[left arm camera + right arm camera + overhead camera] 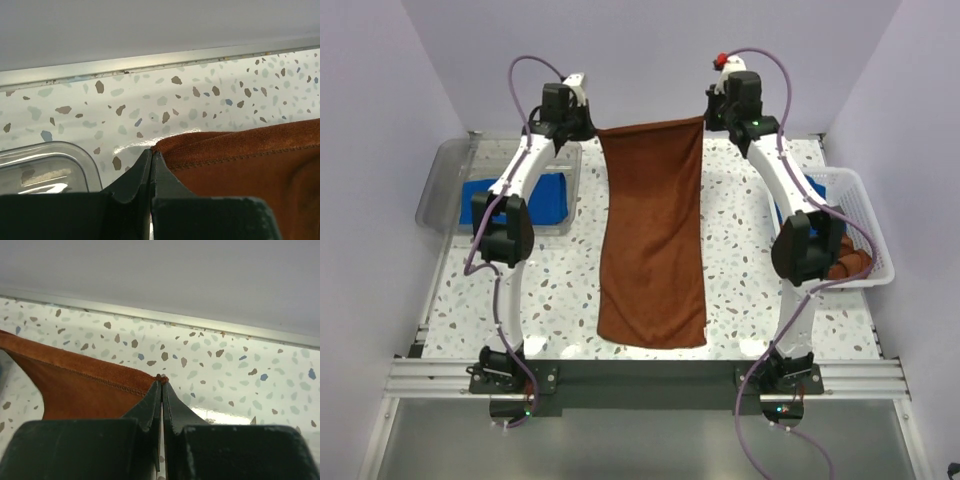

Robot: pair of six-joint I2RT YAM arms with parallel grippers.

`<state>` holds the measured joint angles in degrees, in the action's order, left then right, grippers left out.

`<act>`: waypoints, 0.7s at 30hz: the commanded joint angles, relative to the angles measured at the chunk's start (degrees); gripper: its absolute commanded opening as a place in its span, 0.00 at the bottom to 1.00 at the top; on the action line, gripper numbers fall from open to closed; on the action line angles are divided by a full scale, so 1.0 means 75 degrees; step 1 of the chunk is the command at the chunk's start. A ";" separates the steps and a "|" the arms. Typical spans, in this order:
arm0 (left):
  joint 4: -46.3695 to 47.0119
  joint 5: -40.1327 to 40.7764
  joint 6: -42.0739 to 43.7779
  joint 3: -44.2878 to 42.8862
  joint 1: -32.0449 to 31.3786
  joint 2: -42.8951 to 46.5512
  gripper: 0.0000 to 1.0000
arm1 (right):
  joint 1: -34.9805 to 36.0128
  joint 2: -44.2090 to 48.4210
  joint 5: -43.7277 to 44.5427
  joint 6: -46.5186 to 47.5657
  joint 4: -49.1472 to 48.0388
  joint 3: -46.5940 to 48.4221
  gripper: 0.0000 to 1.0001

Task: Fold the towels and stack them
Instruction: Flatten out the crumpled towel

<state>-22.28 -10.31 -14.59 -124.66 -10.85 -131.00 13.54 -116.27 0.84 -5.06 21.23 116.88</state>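
The left jaws are pinched shut on the far left corner of the rust-brown towel [653, 230], and the right jaws on its far right corner. The towel stretches between them and drapes toward the arm bases, its near end lying on the speckled desk [560, 290].

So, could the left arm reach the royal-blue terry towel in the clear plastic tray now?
Probably not freely: the left gripper is shut on the rust-brown terry towel, though the blue towel lies uncovered nearby.
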 commanded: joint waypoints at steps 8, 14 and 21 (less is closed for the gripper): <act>0.0978 -0.0536 -0.0386 -0.0278 0.0509 0.0332 0.00 | -0.0258 -0.0213 0.0157 -0.0087 -0.0744 0.0402 0.00; 0.1038 -0.1155 -0.0749 0.0519 0.0509 0.0814 0.00 | -0.0294 0.0290 -0.0334 -0.0216 -0.0372 -0.0138 0.00; 0.0019 -0.1497 -0.1523 0.1901 0.0509 0.2031 0.00 | -0.0294 0.1438 -0.0616 -0.0602 0.0883 -0.1669 0.00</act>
<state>-19.14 -20.25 -22.50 -113.40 -8.25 -122.98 11.97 -112.64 -2.63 -7.64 23.27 108.38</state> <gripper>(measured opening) 0.019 0.010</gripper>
